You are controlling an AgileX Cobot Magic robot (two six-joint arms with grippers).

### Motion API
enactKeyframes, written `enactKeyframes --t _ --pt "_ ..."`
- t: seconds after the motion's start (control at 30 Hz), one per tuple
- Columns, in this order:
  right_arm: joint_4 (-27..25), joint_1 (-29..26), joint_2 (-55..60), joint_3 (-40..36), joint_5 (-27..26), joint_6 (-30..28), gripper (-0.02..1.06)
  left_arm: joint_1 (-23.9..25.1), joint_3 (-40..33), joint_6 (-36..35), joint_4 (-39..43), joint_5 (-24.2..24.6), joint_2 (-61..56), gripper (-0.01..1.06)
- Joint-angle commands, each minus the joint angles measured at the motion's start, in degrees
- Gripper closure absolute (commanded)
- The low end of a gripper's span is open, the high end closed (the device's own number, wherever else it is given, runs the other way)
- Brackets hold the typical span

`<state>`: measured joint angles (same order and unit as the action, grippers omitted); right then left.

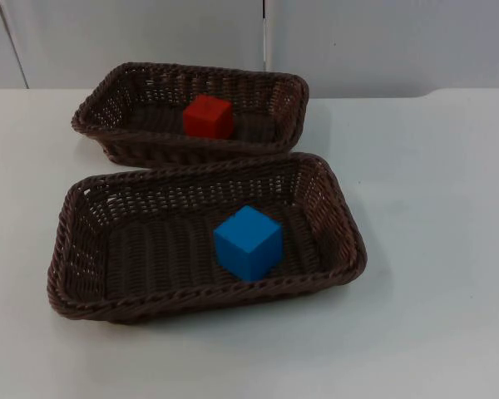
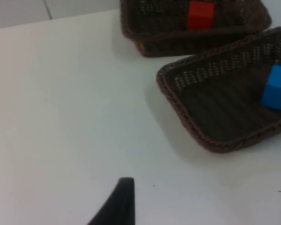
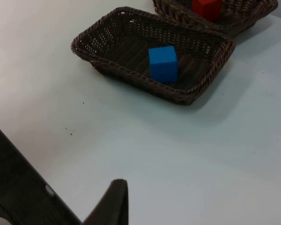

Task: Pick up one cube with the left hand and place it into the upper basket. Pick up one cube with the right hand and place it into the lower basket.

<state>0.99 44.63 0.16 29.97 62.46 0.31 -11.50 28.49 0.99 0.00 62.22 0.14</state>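
**Left wrist view: both cubes in their baskets, both arms drawn back**

Left wrist view has one black fingertip (image 2: 122, 199) of the left gripper standing over bare white table (image 2: 61, 117), holding nothing; whether its fingers are apart or together I cannot tell. The right gripper shows a single fingertip (image 3: 114, 199) in its own wrist view, also over bare table and holding nothing, and its finger state cannot be told either. Both grippers sit well apart from the baskets, and both arms look to be waiting.

Outward from there, the red cube (image 1: 208, 116) lies inside the upper basket (image 1: 108, 100), near its middle. The blue cube (image 1: 248, 242) rests on the floor of the lower basket (image 1: 66, 249), toward its right half and turned a little against the basket walls. The two baskets nearly touch along their facing rims.

Judging by how things lie, both placements look done. Each cube appears light, stiff and smooth-faced (probably foam or plastic), so it would be best gripped across two opposite flat faces, not corner to corner. The woven baskets look light and could slide if bumped.
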Motion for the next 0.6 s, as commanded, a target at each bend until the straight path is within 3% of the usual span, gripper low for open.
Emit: enactKeyframes --t 0.0,0.27,0.57 --pt "0.1 -0.1 -0.2 -0.4 -0.7 0.2 -0.01 1.1 -0.2 -0.2 0.4 -0.6 -0.1 0.00" --pt "0.1 -0.1 -0.2 -0.4 -0.7 0.2 -0.01 5.9 -0.2 -0.2 0.4 -0.6 -0.1 0.00" --pt "0.1 -0.1 -0.2 -0.4 -0.7 0.2 -0.01 8.2 -0.2 -0.2 0.6 -0.6 -0.1 0.00"
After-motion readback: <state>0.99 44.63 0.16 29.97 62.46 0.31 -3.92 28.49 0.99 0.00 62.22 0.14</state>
